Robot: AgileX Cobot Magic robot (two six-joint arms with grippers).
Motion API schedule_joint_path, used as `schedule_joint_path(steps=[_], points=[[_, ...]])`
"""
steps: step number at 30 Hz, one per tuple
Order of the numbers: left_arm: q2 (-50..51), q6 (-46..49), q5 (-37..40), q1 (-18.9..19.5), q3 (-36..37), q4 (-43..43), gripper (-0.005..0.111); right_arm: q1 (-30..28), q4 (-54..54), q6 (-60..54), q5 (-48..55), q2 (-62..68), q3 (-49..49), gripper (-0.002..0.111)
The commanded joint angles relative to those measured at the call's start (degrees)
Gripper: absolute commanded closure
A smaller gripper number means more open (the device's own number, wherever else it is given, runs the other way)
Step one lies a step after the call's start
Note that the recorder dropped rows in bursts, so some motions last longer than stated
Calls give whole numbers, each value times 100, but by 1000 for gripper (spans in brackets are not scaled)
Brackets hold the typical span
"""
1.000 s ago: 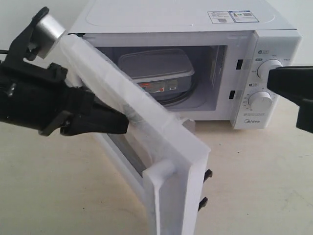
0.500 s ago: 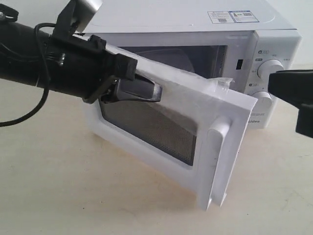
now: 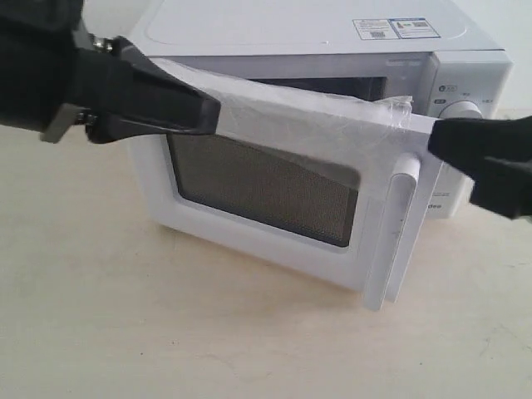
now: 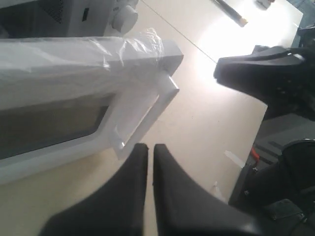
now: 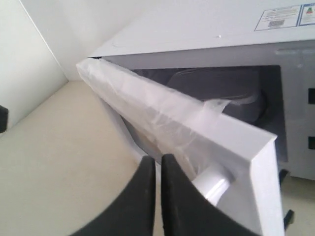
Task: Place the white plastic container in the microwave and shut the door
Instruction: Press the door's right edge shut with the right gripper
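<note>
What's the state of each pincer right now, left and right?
Left pincer: closed, holding nothing, tips clear of the door.
Right pincer: closed, holding nothing.

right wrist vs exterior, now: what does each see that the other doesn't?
Right wrist only: the white plastic container inside the microwave, seen through the gap.
Exterior only: the dark window and a knob on the panel.
Both: the door ajar, its handle, the loose film, the top stickers.
</note>
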Motion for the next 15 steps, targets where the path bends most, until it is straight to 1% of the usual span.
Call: schedule_joint_path(steps=[1,3,7,11,15], points=[[-573,-541,-231,-25,358,564,102,-6,-19,393,-1043,558,303,108],[-879,-829,-350,-25,600,838,102,-6,-19,420,-1279,861,303,108],[-1490,-1057,-546,-25,1018,961,102,-6,-5,498,-1936,1363,303,108],[-1889,-1057,-554,-25,1149,961,102,-6,150,432,-2342,1796,303,108],[-2053,-1067,-531,-25,1149,961,102,-6,463,21,-2880,2284,293,108]])
